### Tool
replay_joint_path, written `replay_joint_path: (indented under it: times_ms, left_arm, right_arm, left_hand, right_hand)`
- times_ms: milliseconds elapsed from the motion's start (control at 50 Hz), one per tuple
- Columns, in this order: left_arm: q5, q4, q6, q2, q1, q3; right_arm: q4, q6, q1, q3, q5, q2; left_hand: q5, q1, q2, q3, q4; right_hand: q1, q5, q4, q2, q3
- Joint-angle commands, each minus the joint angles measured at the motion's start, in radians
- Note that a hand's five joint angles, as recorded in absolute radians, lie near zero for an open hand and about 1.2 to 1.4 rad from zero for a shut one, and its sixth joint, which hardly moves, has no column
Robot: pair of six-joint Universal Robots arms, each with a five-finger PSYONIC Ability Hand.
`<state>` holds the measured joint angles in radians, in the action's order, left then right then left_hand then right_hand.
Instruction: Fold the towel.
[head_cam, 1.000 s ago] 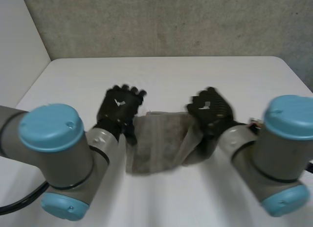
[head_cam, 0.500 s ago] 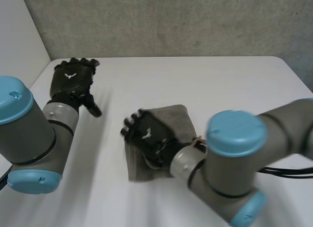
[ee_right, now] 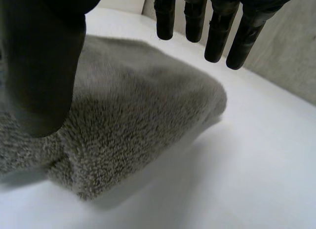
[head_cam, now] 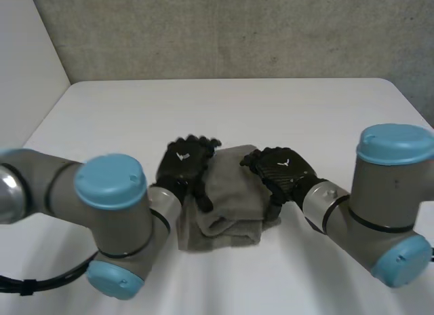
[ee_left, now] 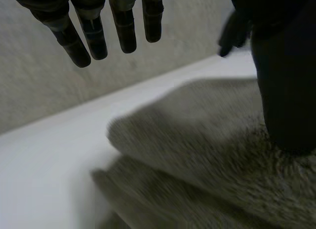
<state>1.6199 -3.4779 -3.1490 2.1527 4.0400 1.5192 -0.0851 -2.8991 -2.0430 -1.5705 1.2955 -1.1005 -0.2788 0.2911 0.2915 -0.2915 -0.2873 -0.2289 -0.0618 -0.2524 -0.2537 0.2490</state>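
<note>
Now your towel (head_cam: 230, 196) lies between the left robot hand (head_cam: 183, 164) and right robot hand (head_cam: 281, 168), equally near; both released, perhaps brushing its edges.

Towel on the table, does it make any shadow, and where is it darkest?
Yes. Right wrist view: the towel throws a soft grey shadow on the white table along its folded edge. Left wrist view: darkest between its two layers. Head view: a faint, thin shadow along its front edge.
</note>
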Motion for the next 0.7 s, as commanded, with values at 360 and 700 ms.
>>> replay_joint_path:
  times_ms: [360, 700]
  left_arm:
    - [0.023, 0.166, -0.011, -0.261, 0.045, -0.048]
    - [0.037, 0.275, -0.011, -0.432, 0.180, 0.009]
  right_arm:
    - [0.028, -0.015, 0.053, 0.081, 0.169, -0.241]
    - [0.033, -0.014, 0.149, 0.027, 0.260, -0.383]
  left_hand:
    - [0.228, -0.066, -0.066, 0.066, 0.062]
    - [0.243, -0.080, -0.081, 0.081, 0.077]
  right_hand:
    - [0.054, 0.062, 0.078, 0.079, -0.074]
    - [0.054, 0.062, 0.078, 0.079, -0.074]
